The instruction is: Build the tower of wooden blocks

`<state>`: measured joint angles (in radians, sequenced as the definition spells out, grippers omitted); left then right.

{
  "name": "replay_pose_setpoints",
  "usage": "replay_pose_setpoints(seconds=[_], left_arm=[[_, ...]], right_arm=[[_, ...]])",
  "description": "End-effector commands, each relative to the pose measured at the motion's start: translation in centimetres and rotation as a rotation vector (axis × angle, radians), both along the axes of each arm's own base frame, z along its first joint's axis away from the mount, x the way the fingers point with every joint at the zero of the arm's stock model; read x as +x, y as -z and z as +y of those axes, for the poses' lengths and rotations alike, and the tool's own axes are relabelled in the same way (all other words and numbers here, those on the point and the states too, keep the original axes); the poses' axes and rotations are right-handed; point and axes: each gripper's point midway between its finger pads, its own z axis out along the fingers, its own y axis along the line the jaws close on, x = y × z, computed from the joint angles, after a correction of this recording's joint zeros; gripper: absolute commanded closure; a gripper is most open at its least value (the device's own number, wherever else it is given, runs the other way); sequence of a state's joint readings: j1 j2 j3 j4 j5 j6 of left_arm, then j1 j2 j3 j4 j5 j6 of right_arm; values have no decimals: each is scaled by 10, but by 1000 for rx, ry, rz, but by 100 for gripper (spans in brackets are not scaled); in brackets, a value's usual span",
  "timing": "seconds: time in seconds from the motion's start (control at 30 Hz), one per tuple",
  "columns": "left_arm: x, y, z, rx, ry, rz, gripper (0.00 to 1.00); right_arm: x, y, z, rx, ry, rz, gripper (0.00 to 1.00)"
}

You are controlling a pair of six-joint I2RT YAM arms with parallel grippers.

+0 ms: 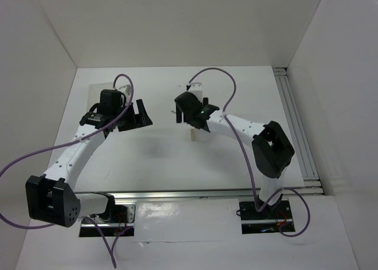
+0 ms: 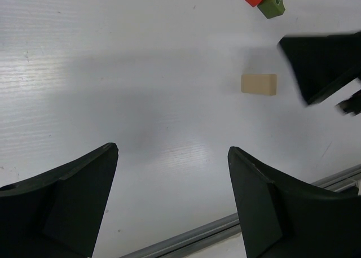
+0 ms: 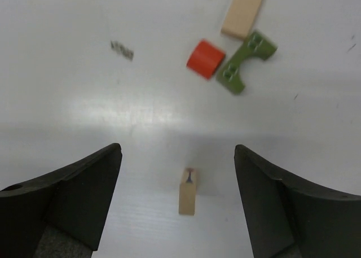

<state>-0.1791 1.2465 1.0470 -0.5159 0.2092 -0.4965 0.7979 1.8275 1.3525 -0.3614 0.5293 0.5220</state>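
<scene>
our right claw hangs w/ jaws wide, holding nothing. the tower, so far just one narrow tan upright, stands below them, touching neither. left claw is spread too, empty. the fingers are already up & clear of the upright. red piece, green arch & flat tan block lie loose farther out.

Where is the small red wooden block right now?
Right wrist view, upper middle: the small red wooden block lies on the white table, just left of the green arch-shaped wooden block and below the flat tan wooden plank.
</scene>
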Motion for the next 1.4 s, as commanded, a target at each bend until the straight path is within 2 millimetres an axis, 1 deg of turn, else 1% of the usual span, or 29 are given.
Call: replay_pose_setpoints(seconds=[0.0,0.03,0.07,0.1,0.13,0.17,0.2,0.23,0.27,0.3,0.33,0.37,0.4,0.43,0.47,0.53,0.57,0.63,0.73,0.77,0.8,0.93,1.0,1.03,1.13,1.2,1.23,1.27,1.37], left_arm=[[7,-4,2,28,9,-31,9],[7,-4,2,28,9,-31,9],[8,-8,2,26,9,-40,9],[8,-8,2,26,9,-40,9],[7,-6,2,28,9,-31,9],[10,-6,3,35,3,-29,9],[8,-1,0,39,12,-8,9],[9,-4,0,37,12,-17,9],[11,-4,-2,31,20,-12,9],[11,-4,-2,30,20,-11,9],[10,1,-2,34,20,8,9],[13,-1,-2,39,27,2,9],[15,-4,-3,38,27,-7,9],[13,0,-2,41,27,11,9],[16,-1,-3,47,34,6,9],[14,0,-2,55,41,12,9],[15,3,-2,56,41,21,9],[15,6,-2,58,41,30,9],[17,9,-6,60,51,40,9],[18,12,-6,61,51,49,9],[19,11,-8,52,58,41,9],[19,14,-8,54,58,52,9],[19,10,-13,46,74,44,9],[19,10,-13,46,74,44,9],[19,10,-13,46,74,44,9],[19,11,-13,51,80,40,9],[19,11,-13,51,80,40,9],[19,11,-13,51,80,40,9],[19,11,-13,51,80,40,9]], right_arm=[[54,-53,-22,61,56,-71,14],[65,-40,-25,53,66,-38,17],[81,-52,-28,68,84,-48,20],[96,-51,-42,54,117,-43,25],[105,-47,-45,47,131,-34,25],[111,-21,-49,-1,136,21,27],[129,-35,-50,18,154,-6,28],[136,-12,-52,-11,164,35,29],[140,-8,-55,-20,173,48,30],[154,-18,-56,8,182,22,30],[159,-13,-55,19,178,32,30],[162,2,-58,9,181,59,30],[172,-5,-59,30,196,38,30],[177,9,-67,23,208,65,30],[176,14,-64,29,197,80,30],[182,22,-73,37,208,98,30],[184,23,-70,47,199,100,30],[182,36,-69,43,192,124,30],[181,39,-67,50,184,130,30],[178,50,-66,46,178,154,28],[179,49,-66,50,177,146,28],[177,65,-64,42,172,177,28],[175,65,-59,41,163,178,28],[175,71,-60,36,164,187,28],[175,71,-60,36,164,187,30],[175,71,-60,36,164,187,33],[172,71,-53,41,148,191,35],[172,71,-53,42,147,192,42],[173,70,-50,53,141,186,53]])
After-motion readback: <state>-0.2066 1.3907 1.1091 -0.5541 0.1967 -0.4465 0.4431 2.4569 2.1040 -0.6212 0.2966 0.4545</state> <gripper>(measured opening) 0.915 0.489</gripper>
